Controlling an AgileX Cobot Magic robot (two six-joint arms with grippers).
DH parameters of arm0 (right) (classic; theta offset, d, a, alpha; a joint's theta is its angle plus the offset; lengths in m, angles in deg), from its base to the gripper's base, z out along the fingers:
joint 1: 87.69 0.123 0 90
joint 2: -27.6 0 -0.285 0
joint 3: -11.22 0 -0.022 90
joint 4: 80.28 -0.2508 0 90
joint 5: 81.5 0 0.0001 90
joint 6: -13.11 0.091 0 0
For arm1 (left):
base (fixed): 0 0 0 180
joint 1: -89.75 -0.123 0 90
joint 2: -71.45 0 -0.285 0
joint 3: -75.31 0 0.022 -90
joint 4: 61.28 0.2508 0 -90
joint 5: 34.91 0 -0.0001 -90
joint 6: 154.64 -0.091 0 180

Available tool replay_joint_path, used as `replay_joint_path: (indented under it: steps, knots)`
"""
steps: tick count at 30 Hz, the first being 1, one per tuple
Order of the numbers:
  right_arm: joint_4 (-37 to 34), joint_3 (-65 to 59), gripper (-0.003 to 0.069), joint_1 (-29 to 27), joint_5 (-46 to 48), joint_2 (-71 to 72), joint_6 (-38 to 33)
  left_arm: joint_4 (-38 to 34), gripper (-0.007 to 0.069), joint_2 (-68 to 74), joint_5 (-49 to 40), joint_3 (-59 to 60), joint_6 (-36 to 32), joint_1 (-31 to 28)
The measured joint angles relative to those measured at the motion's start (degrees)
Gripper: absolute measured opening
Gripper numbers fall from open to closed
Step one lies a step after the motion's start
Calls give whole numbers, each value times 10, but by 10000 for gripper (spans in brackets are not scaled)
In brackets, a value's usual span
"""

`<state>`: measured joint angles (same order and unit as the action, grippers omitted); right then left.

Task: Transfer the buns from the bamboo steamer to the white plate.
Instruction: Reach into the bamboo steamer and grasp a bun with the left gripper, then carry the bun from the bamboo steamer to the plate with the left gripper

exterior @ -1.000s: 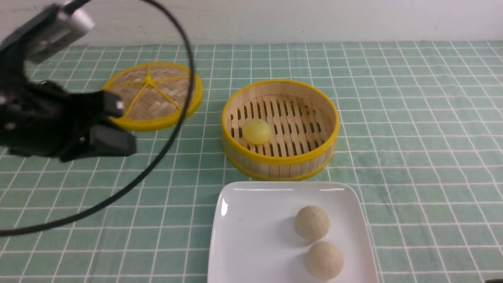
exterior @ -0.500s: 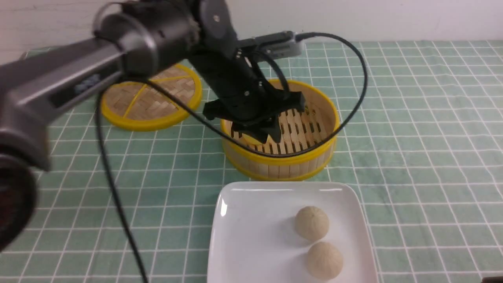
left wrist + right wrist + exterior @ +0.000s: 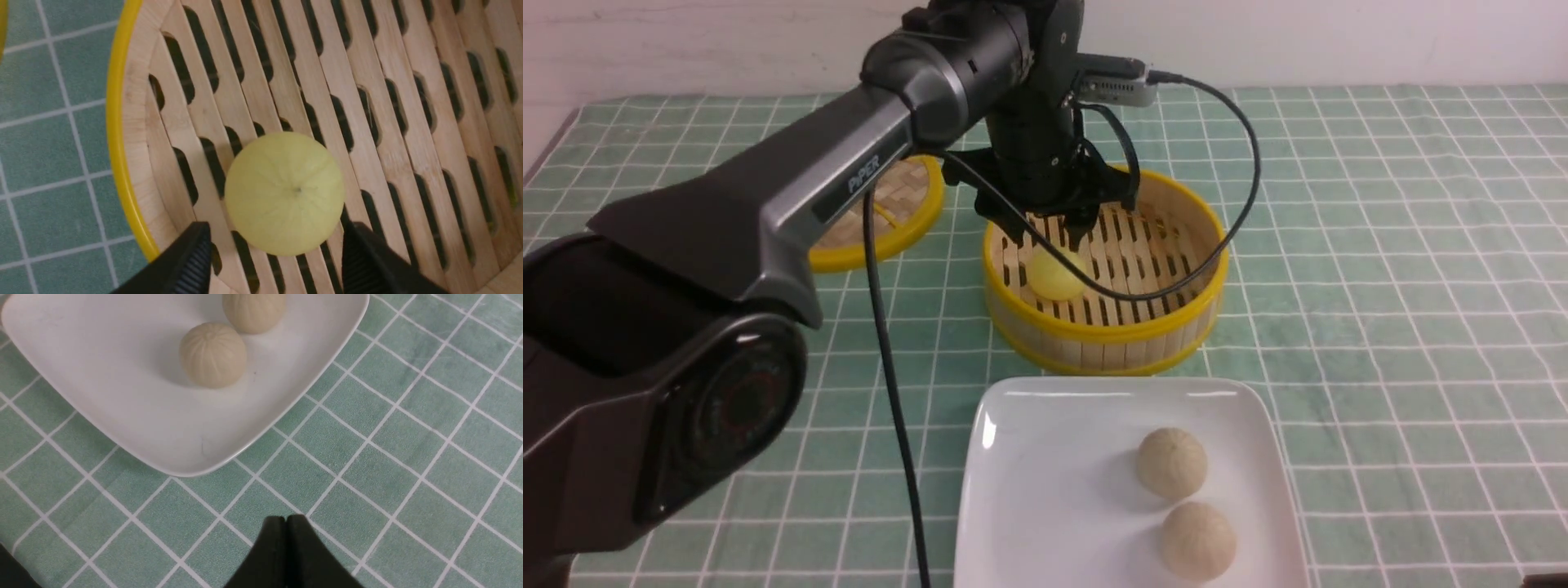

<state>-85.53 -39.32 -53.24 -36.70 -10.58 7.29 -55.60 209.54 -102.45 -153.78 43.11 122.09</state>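
Bamboo steamer [image 3: 1104,343]: stands uncovered on the green checked cloth [image 3: 1380,286].
Yellow bun [image 3: 1058,273]: inside the steamer, on its slatted floor by the left wall.
Left gripper [image 3: 1047,238]: just above that bun, jaws apart.
White plate [image 3: 1045,474]: just in front of the steamer.
First beige bun [image 3: 1171,463]: on the plate.
Second beige bun [image 3: 1197,541]: on the plate, farther from the steamer, just beside the first.
Lid [image 3: 907,204]: left of the steamer, partly behind the arm.

Left arm [image 3: 833,180] stretched forward from the near left, wrist bent down, left gripper [image 3: 1051,238] pointing down with jaws wide apart, right gripper [image 3: 287,522] pointing down, jaws pressed together, holding nothing
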Motion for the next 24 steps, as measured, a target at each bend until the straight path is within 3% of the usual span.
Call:
replay_joint_path:
  steps: [6, 8, 9, 10, 14, 19, 24]
  knots:
    - [0, 0, 14, 0, -1, 0, 0, 1, 420, 42, 24, -1, 0, 0]
    - [0, 0, 18, 0, -1, 0, 0, 1, 330, 57, 31, -1, 0, 0]
    - [0, 0, 18, 0, -1, 0, 0, 1, 330, 57, 32, -1, 0, 0]
    - [0, 0, 20, 0, -1, 0, 0, 1, 225, 57, 32, -2, 0, 0]
    - [0, 0, 27, 0, -1, 0, 0, -19, 41, 51, 5, -17, -5, 0]
    - [0, 0, 31, 0, -2, 0, 0, -47, 22, 7, -33, -36, -36, 0]
    - [0, 0, 39, 0, -2, 0, 0, -51, 22, -136, -35, -27, -74, 0]
